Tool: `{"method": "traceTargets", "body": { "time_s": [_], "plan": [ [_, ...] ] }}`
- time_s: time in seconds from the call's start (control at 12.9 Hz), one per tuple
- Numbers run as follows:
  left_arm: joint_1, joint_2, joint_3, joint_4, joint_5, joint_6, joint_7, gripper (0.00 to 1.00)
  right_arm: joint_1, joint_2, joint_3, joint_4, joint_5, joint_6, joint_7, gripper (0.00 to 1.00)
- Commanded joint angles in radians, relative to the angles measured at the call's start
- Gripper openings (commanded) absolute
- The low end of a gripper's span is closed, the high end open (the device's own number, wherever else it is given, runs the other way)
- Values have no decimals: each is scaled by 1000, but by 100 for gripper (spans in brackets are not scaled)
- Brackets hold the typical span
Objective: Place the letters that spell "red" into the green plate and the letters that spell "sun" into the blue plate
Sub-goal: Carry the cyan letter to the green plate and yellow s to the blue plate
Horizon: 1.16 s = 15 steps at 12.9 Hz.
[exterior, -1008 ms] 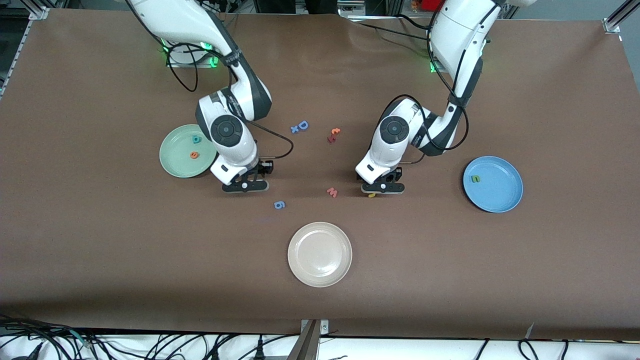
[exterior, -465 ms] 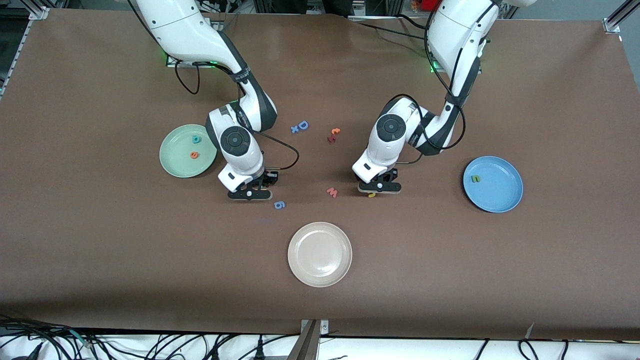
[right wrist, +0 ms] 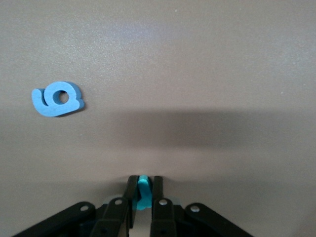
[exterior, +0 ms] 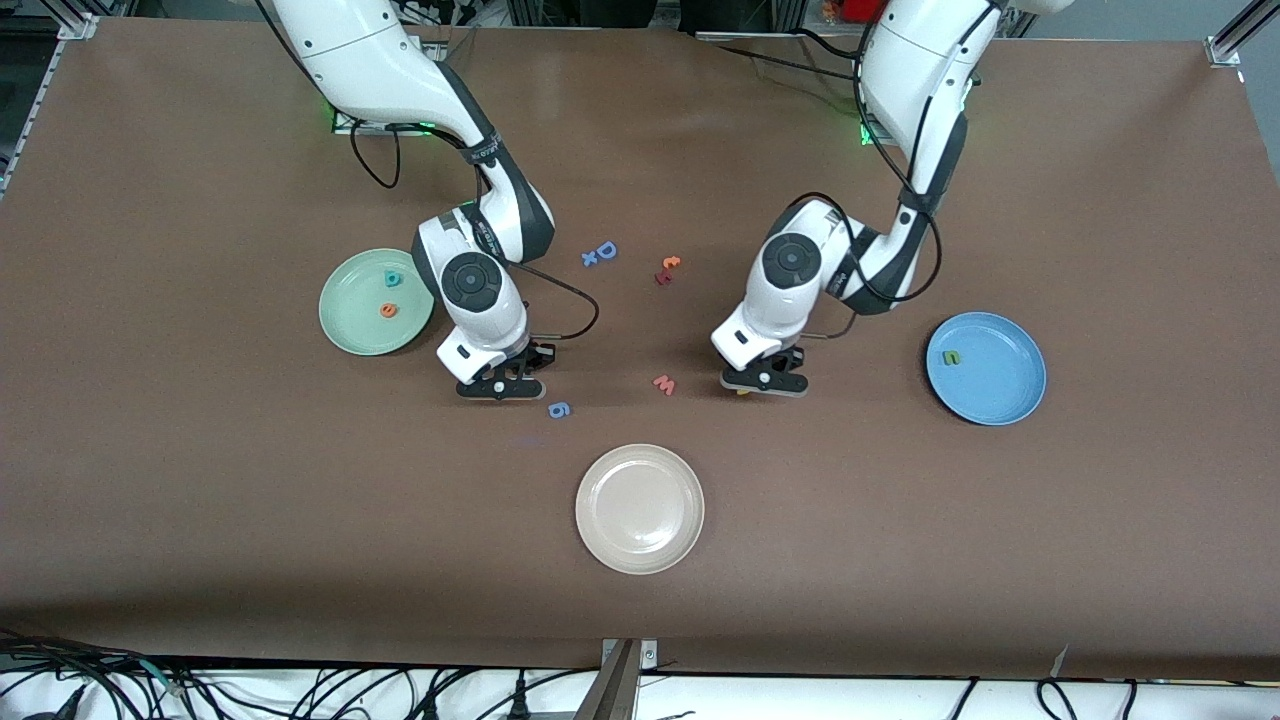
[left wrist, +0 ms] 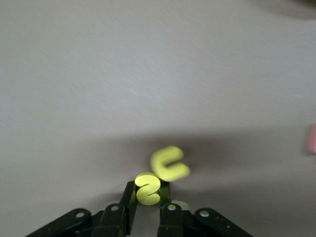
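Left fingers (left wrist: 129, 200) pinching 1 yellow s (left wrist: 147, 189), right fingers (right wrist: 130, 190) pinching 1 teal r (right wrist: 143, 192)

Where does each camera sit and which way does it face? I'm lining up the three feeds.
Front view: high across the table, facing both arms; green plate, blue plate, white plate.
Left wrist view: on the left arm's wrist, looking down at the table; left gripper shut on the yellow "s", yellow "u" beside it.
Right wrist view: likewise; right gripper shut on the teal "r".
Shared: blue "g", front and right wrist views.
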State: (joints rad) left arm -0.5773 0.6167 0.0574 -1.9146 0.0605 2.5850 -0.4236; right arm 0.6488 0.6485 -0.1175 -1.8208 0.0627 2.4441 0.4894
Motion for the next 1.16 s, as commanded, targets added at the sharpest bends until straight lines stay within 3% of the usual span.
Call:
{"method": "traceTargets", "body": {
  "time_s": [0.0,0.39,0.7,1.09],
  "plan": [
    [36,-50,35,-21,7,-25,153,2,-5,-45,-8,15,2,-80,-17,0],
    [190,-168,47,-118,7,-68,489,3,-43,-134,-171,-6,6,-292,-354,0],
    [376,-255,44,-172,5,-170,823,3,-175,-178,-177,-87,6,-418,-546,0],
    [488,-273,44,-187,5,-266,994,5,-224,-196,-180,-245,6,-389,-555,0]
  ]
}}
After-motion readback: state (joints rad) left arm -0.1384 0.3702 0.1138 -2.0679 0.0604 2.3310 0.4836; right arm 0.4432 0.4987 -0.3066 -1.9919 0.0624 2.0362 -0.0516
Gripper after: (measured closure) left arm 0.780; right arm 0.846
